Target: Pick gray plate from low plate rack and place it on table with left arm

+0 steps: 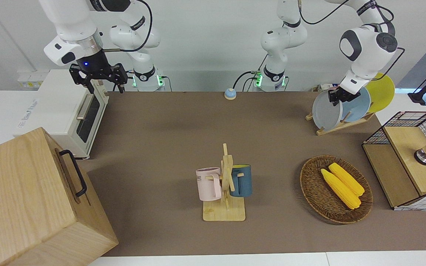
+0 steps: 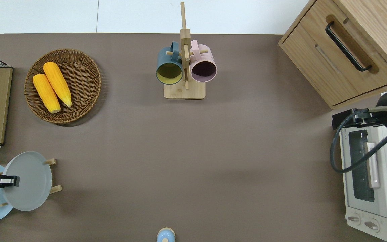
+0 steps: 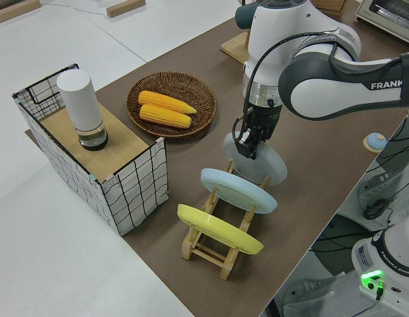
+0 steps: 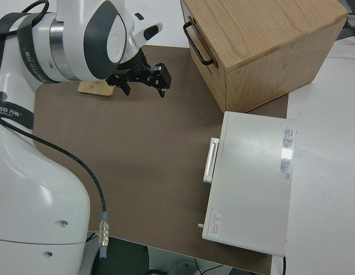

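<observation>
The gray plate [image 1: 325, 112] stands in the end slot of the low plate rack [image 1: 340, 126], the slot toward the table's middle, at the left arm's end of the table [image 1: 161, 140]. My left gripper [image 1: 339, 96] is shut on the plate's top rim and holds it tipped more upright. The plate's lower edge is still at the rack. The overhead view shows the plate [image 2: 29, 183], the rack's pegs [image 2: 55, 189] and the gripper [image 2: 7, 181]. The left side view shows the gripper [image 3: 246, 146] on the plate [image 3: 267, 168]. My right gripper [image 1: 98, 79] is parked and open.
A light blue plate [image 1: 357, 107] and a yellow plate [image 1: 381, 92] stand in the same rack. A wicker basket with corn [image 1: 335, 189] and a wire crate [image 1: 409, 159] lie farther from the robots. A mug stand [image 1: 225, 184] is mid-table. An oven [image 1: 61, 111] and a wooden cabinet [image 1: 31, 199] stand at the right arm's end.
</observation>
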Controlling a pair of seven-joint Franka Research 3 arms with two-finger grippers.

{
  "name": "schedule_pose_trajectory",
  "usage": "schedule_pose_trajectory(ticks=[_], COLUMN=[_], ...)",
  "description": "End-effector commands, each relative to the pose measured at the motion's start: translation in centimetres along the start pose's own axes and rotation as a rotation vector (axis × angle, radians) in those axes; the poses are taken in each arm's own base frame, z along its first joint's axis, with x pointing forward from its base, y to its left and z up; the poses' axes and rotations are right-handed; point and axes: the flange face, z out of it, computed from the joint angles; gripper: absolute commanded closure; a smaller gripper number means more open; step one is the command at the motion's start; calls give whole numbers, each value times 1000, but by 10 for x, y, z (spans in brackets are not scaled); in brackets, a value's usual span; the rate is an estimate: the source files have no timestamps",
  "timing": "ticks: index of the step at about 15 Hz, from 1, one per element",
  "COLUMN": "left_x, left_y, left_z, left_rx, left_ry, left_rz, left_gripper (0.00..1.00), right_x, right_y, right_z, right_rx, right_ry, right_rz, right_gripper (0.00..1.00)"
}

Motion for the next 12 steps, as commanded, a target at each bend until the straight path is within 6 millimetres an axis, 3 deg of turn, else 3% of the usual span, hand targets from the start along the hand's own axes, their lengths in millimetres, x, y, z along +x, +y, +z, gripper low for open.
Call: schedule_pose_trajectory(ticks=[1,12], left_x=[-3,7], left_y=[9,30], left_z=[-5,-80], left_rx=[32,97], left_ry=[4,4], left_rz=[32,31], left_gripper=[1000,1000], right_x=[0,0], right_y=[-1,-1], right_z=[-3,-2], right_rx=[3,3], right_ry=[5,4], right_rz=[3,2], right_gripper=[17,17])
